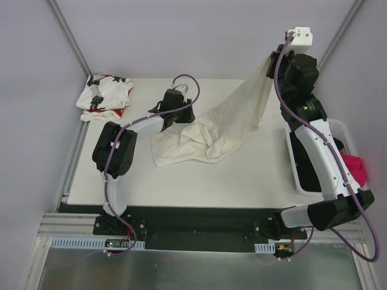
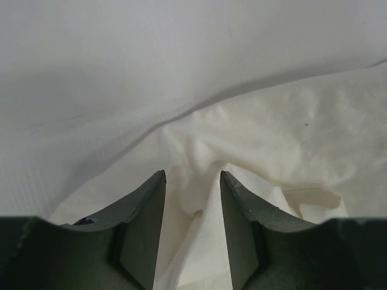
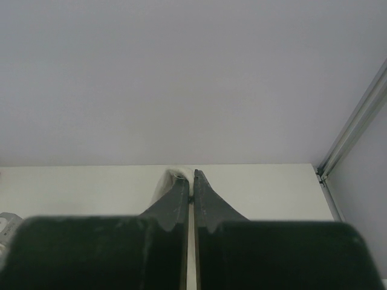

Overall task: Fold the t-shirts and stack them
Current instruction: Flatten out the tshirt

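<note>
White worktop [image 1: 242,181] fills the middle of the overhead view, with pale walls behind it and both arm bases at the bottom edge. Toward the right edge of the frame, a white perforated basket [image 1: 346,128] sits at the worktop's right side. It is largely hidden behind the right arm, and a bright pink cloth [image 1: 357,169] shows in it.

Left of centre, the left pincer [image 1: 180,116] sits low at the crumpled end of the cream t-shirt [image 1: 211,130]. In its wrist view the jaws stand part-way apart and a crease of cloth runs up into the gap. Whether the pads touch it I cannot tell.

The shirt's long axis runs diagonally, from that heap at frame centre up to the upper right, where it rises off the worktop as a taut, narrowing sheet. Its top end is clamped in the right pincer [image 1: 275,60], whose jaws are pressed together with only a sliver of white cloth visible at the tips. Collar and sleeves cannot be made out.

At the far upper left lies the star-print t-shirt [image 1: 104,96], folded into a rough square, its red marks too small to read.
</note>
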Robot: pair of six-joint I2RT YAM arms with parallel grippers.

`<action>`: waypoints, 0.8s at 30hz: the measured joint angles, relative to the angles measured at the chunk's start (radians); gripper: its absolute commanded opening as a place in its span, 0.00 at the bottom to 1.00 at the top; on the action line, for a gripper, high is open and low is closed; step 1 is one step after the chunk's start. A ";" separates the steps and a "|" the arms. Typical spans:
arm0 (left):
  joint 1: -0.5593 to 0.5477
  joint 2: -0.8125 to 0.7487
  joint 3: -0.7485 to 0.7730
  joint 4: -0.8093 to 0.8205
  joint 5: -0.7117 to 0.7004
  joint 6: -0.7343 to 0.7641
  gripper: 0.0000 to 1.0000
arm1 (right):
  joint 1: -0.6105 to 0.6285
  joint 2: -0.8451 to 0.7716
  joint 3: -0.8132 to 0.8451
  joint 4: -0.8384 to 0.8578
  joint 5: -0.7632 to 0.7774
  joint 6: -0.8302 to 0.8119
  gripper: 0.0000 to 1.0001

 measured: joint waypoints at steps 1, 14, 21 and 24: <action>0.000 0.000 -0.006 0.002 0.007 -0.006 0.38 | -0.002 0.000 0.000 0.000 -0.002 0.003 0.01; -0.045 0.000 -0.030 0.018 0.053 -0.069 0.34 | -0.010 0.011 -0.003 0.007 -0.019 0.036 0.01; -0.052 0.000 -0.067 0.025 0.063 -0.072 0.32 | -0.017 0.015 -0.003 0.008 -0.026 0.044 0.01; -0.052 0.000 -0.080 0.024 0.063 -0.072 0.32 | -0.022 0.015 -0.004 0.010 -0.029 0.049 0.01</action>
